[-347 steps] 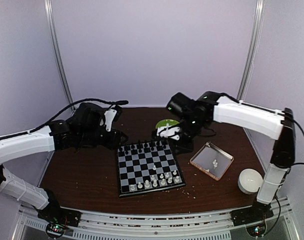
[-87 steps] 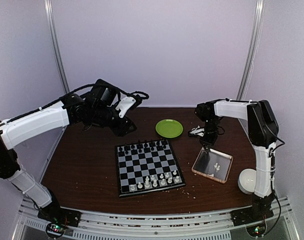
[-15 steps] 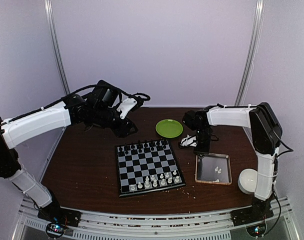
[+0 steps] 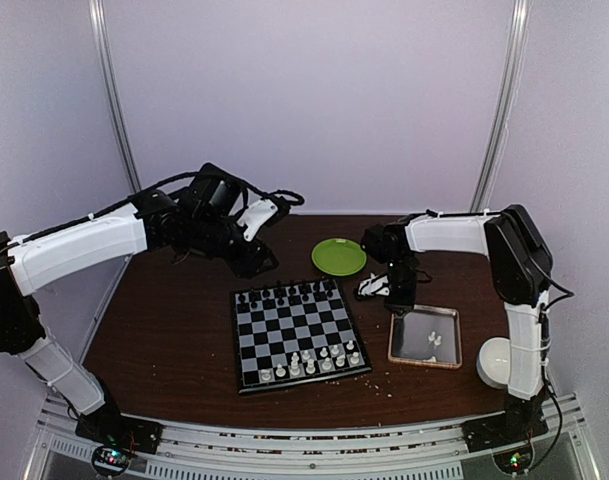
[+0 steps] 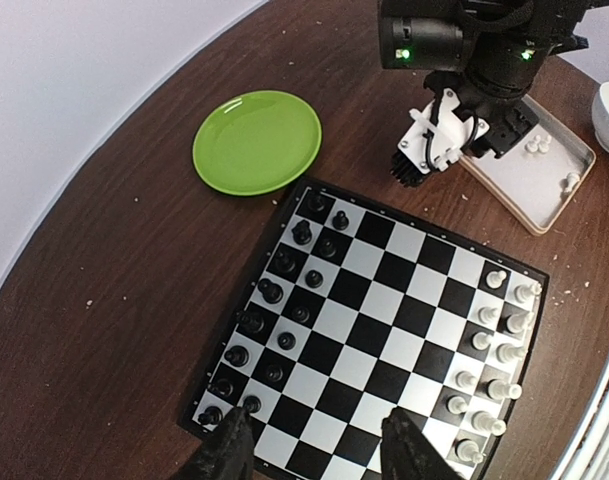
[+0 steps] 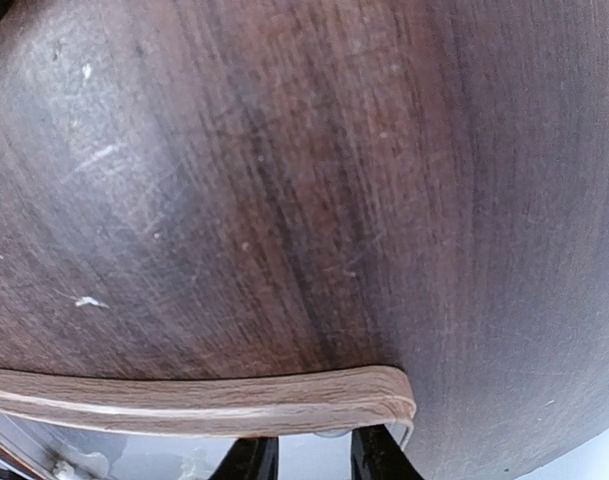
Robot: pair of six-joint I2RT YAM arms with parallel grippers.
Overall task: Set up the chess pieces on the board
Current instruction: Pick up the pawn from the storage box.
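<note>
The board (image 4: 236, 340) lies mid-table, with black chessmen (image 4: 284, 293) along its far rows. Several white chess pieces (image 4: 314, 362) stand on its near right squares, and a few more (image 4: 434, 337) lie in the grey tray (image 4: 424, 362). My left gripper (image 4: 260, 260) hovers high over the board's far left side. In the left wrist view it (image 5: 319, 445) is open and empty above the board (image 5: 384, 300). My right gripper (image 4: 396, 300) is down at the tray's far left corner. In the right wrist view it (image 6: 314, 462) shows a narrow gap just behind the tray's rim (image 6: 184, 400).
A green plate (image 4: 338, 256) sits behind the board, close to the right arm's wrist. A white bowl (image 4: 499, 360) stands right of the tray beside the right arm's base. Crumbs dot the brown tabletop.
The tray has turned from a diamond stance to square with the table, the right gripper moving with it. The left arm has moved back and to the right.
</note>
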